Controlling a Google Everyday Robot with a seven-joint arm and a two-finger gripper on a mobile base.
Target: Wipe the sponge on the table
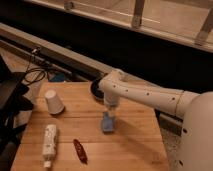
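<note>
Camera view: gripper [110, 113] apparently atop sponge [106, 125] on table [136, 137].

The tool [109, 113] over the sponge [107, 124] hides its far end — the table [135, 145] runs off the bottom edge.

dark wall [150, 52] | railing posts [136, 15] above (pale floor [172, 20] behind) | black cables [31, 75] left
</note>
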